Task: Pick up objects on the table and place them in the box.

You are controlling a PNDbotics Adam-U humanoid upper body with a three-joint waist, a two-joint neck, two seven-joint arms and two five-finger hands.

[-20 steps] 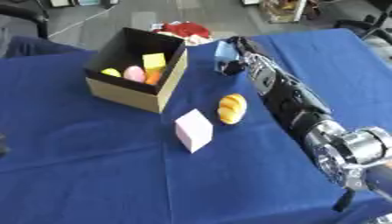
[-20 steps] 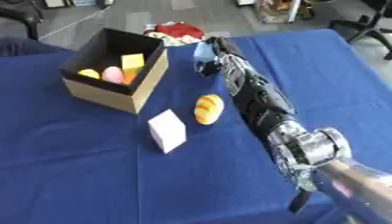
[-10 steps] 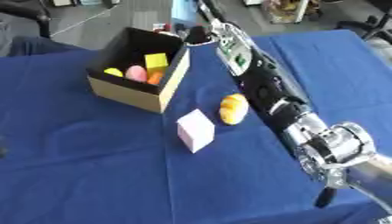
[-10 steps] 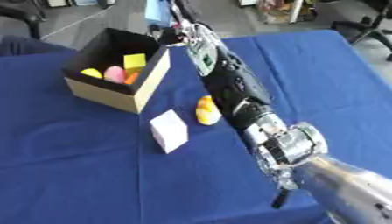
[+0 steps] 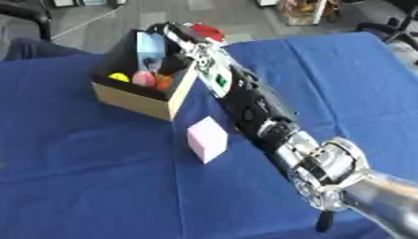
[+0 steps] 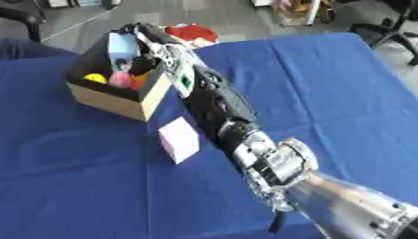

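In the left eye view the right hand (image 5: 171, 35) reached over the open top of the box (image 5: 135, 100), its fingers curled round a pale blue cube held up above the things already inside: a yellow ball (image 5: 119, 77), a pink one (image 5: 144, 78) and an orange one (image 5: 163, 81). The blue cube looked light and stiff-sided, the sort of thing best taken across its flat faces near the top, as it was here; squeezed hard it would probably dent. A pink cube (image 5: 206, 139) sat on the blue cloth (image 5: 73, 177) just beside the forearm, near the box's front corner; it looked light and perhaps foam, easy to pinch across two opposite faces. The forearm hid the strip of table behind it, so whatever lay there could not be seen, and a red thing (image 5: 207, 31) beyond the box was half covered by the hand. In the right eye view the blue cube showed more plainly against the box's dark inner wall, but whether its lower end touched the balls could not be told, and the fingertips merged with the dark box. The left hand showed in neither view.
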